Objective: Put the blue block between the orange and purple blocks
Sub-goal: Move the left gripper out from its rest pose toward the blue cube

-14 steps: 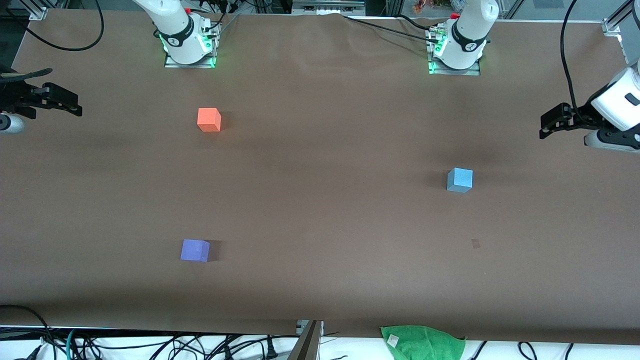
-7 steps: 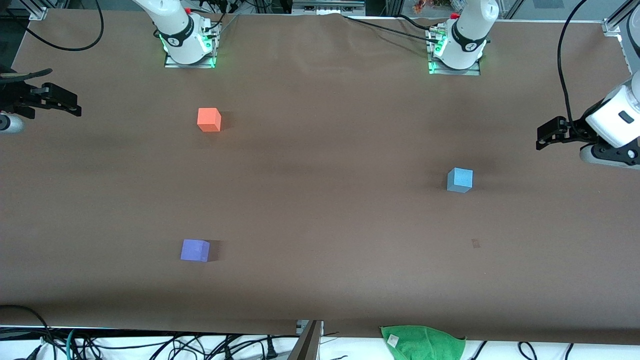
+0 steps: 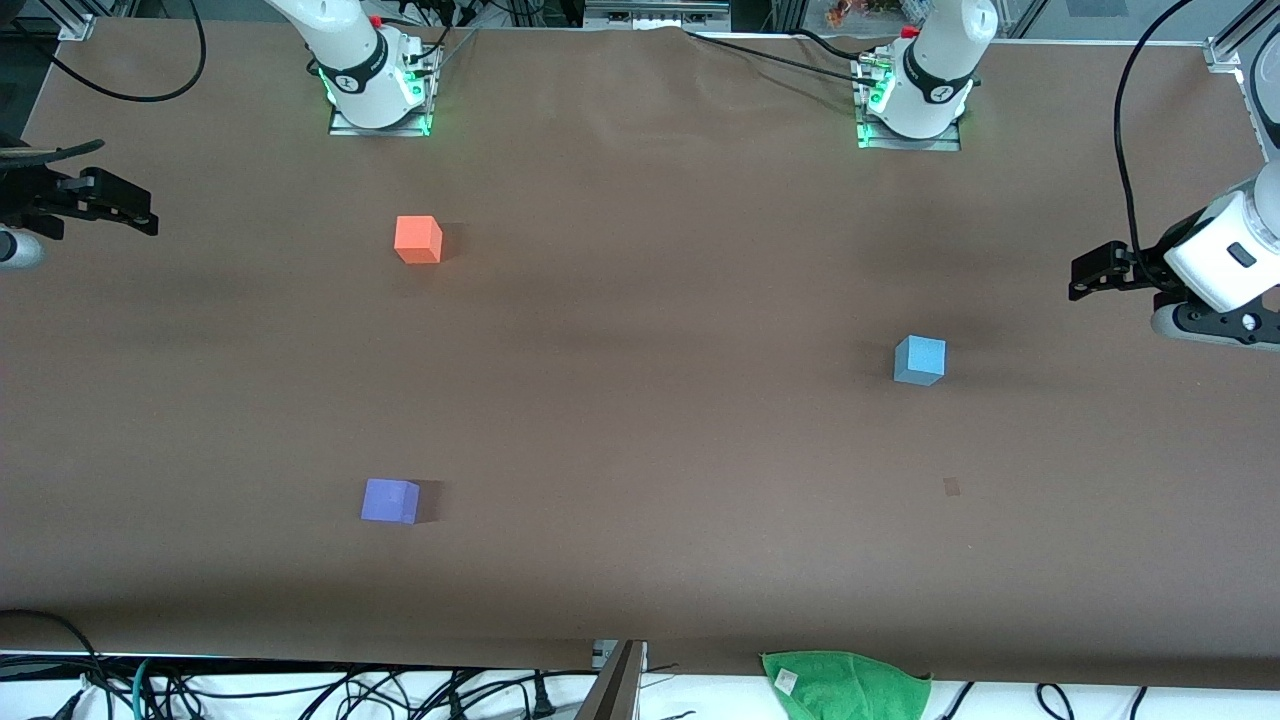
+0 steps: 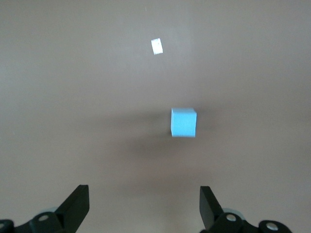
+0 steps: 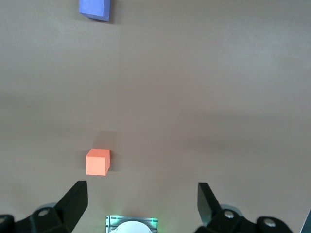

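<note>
Left claw spread wide at frame's right edge, near blue block at right of centre. Right claw waiting open at left edge. Best centred over the block before lowering, then carried between orange block and purple block.

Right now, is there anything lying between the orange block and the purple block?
No. In the front view only bare table shows between the orange block and the purple block. The blue block sits toward the left arm's end.

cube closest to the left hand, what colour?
Light sky blue: the blue block, clearest in the left wrist view, ahead of the open left hand.
</note>
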